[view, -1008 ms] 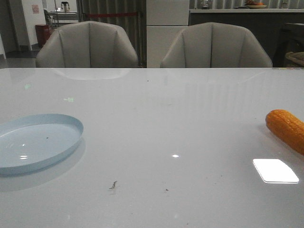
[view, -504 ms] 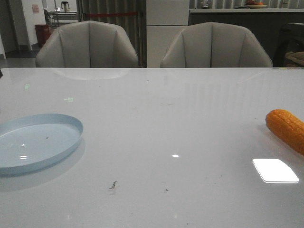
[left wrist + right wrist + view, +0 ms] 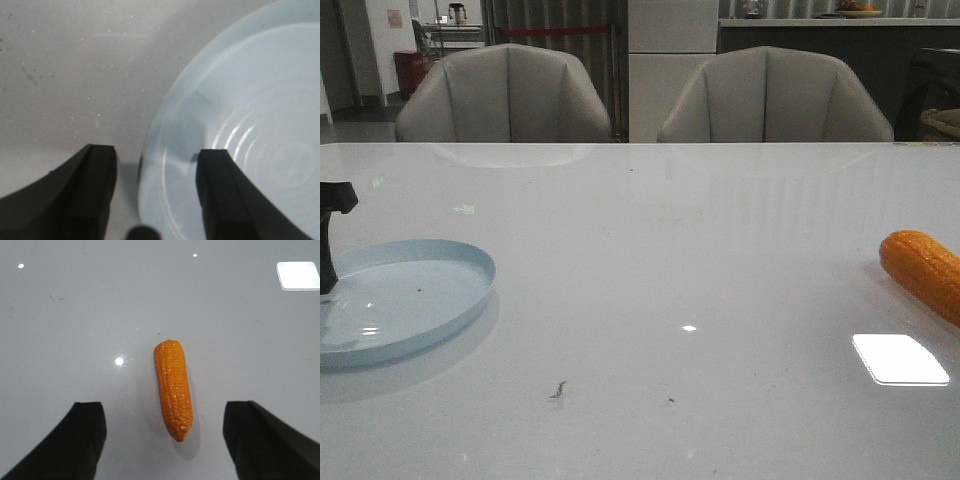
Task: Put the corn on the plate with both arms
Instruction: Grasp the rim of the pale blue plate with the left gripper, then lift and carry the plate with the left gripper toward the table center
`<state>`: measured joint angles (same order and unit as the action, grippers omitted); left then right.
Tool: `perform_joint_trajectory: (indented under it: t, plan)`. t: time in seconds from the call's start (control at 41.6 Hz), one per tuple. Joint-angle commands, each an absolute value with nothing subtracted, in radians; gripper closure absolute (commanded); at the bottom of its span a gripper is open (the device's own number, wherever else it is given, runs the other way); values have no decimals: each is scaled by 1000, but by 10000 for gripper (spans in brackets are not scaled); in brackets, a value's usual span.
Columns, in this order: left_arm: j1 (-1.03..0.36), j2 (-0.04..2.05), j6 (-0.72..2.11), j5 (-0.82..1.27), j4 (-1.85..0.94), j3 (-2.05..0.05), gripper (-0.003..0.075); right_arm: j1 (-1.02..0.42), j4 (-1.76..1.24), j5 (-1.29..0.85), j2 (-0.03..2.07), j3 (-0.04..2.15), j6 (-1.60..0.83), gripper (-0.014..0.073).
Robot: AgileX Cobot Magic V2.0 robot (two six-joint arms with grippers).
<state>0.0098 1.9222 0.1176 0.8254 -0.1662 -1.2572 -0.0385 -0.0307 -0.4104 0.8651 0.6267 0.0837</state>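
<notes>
The pale blue plate [image 3: 410, 300] lies at the left of the white table. The orange corn [image 3: 925, 270] lies at the far right edge of the front view, partly cut off. My left gripper [image 3: 328, 240] shows at the left edge, over the plate's far left rim. In the left wrist view it [image 3: 156, 155] is open, one finger outside the rim and one over the plate [image 3: 250, 100]. My right gripper [image 3: 165, 410] is open and empty above the corn [image 3: 173, 390], which lies lengthwise between the fingers [image 3: 85, 440], tapered end nearest them. The right gripper is out of the front view.
Two grey chairs [image 3: 505, 95] [image 3: 775, 95] stand behind the table's far edge. A bright square glare patch [image 3: 900, 360] lies near the corn. Small dark specks [image 3: 558, 390] sit on the tabletop in front.
My left gripper has come into the front view at the left edge, over the plate's rim. The plate and the corn have not moved.
</notes>
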Motion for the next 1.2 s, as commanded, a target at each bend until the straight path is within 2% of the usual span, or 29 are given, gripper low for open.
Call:
perform_joint_trajectory:
  t: [0.0, 0.192, 0.48, 0.552, 0.6, 0.864, 1.177]
  plan:
    - [3, 1872, 117, 807, -186, -1288, 421, -38, -33, -342, 861, 662, 80, -1]
    - [3, 1872, 117, 807, -186, -1288, 503, -38, -33, -344, 861, 662, 80, -1]
    - [3, 1872, 117, 809, -186, -1288, 524, -38, -33, -345, 861, 662, 80, -1]
    - [3, 1872, 117, 811, -186, -1288, 572, -38, -33, -345, 861, 662, 80, -1]
    - [3, 1872, 117, 811, -186, -1288, 634, -38, -33, -345, 861, 662, 80, -1]
    - [3, 1869, 117, 813, -184, -1298, 627, -38, -33, -345, 861, 662, 80, -1]
    - [3, 1819, 117, 855, -237, -1446, 627, -38, -33, -345, 861, 662, 80, -1]
